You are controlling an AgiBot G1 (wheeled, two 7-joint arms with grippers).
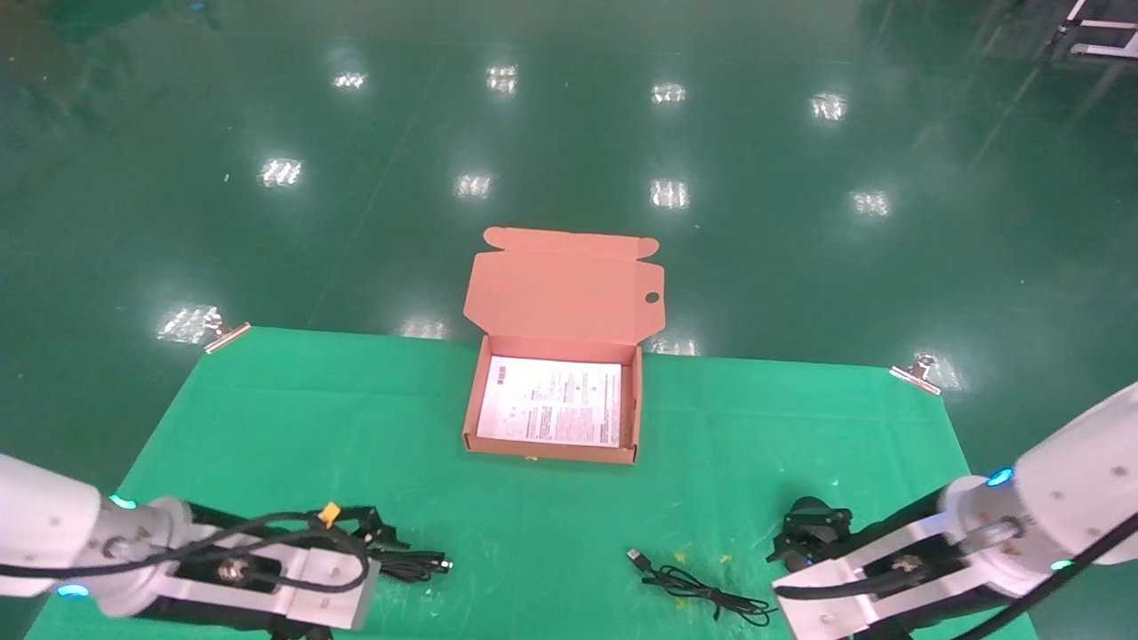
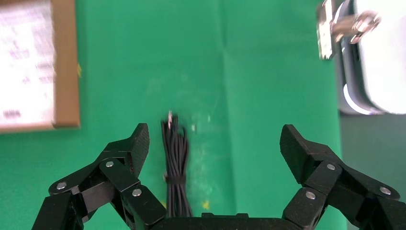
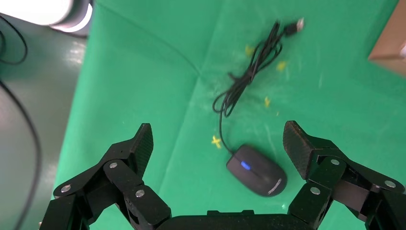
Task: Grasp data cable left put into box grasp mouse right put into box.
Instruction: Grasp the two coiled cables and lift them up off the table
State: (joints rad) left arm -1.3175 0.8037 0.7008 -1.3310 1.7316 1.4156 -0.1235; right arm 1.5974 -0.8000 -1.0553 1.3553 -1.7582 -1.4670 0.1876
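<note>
A green cloth (image 1: 551, 498) covers the table, and the salmon-orange box (image 1: 471, 418) sits at its far middle, lid flap raised, white printed sheet inside. The left gripper (image 2: 213, 143) hovers near the front left, fingers (image 2: 136, 146) spread wide, with the data cable (image 2: 176, 165) lying as a narrow bundle between them, nearer one finger. The right gripper (image 3: 218, 143) is likewise released above the mouse (image 3: 257, 170), which lies between its fingers, its cord (image 3: 249, 72) trailing away towards the box.
</note>
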